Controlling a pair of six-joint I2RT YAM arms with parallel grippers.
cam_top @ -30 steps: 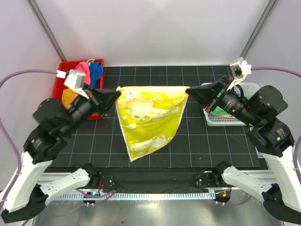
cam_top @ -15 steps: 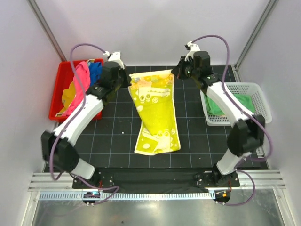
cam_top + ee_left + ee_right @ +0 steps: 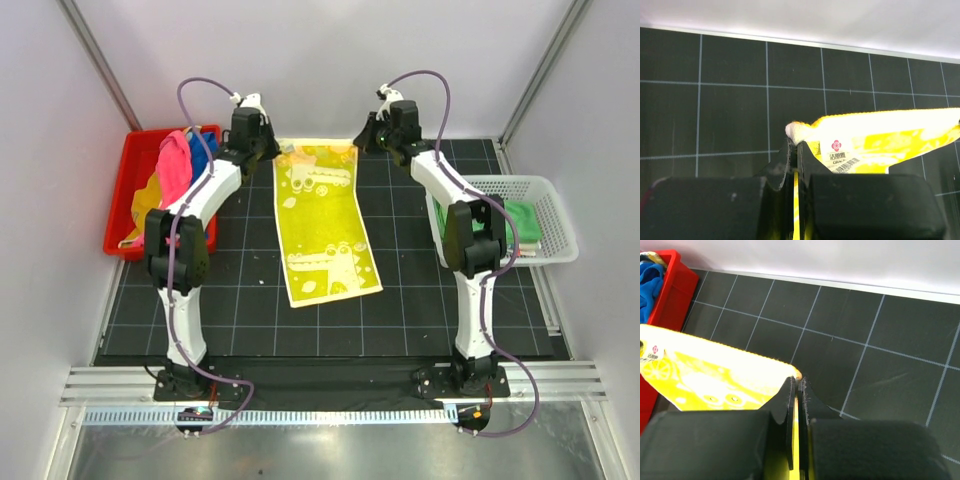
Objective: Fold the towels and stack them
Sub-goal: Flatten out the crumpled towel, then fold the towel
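A yellow towel (image 3: 320,230) with a crocodile print stretches lengthwise over the black grid mat, its near end lying flat. My left gripper (image 3: 272,152) is shut on its far left corner, and my right gripper (image 3: 362,143) is shut on its far right corner. In the left wrist view the left gripper (image 3: 795,145) pinches the corner beside a white printed label (image 3: 842,155). In the right wrist view the right gripper (image 3: 796,382) clamps the yellow towel (image 3: 715,375) at its rounded corner. More towels lie in the red bin: pink (image 3: 175,165), blue (image 3: 203,150) and yellow (image 3: 145,205).
The red bin (image 3: 118,215) stands at the mat's far left, close to the left arm. A white mesh basket (image 3: 560,225) at the right holds a folded green towel (image 3: 525,222). The back wall rises just beyond the towel's far edge.
Both arms have stretched out toward the back wall, carrying the towel's top edge away from the near side. The towel has gone from hanging in the air to lying stretched along the mat.
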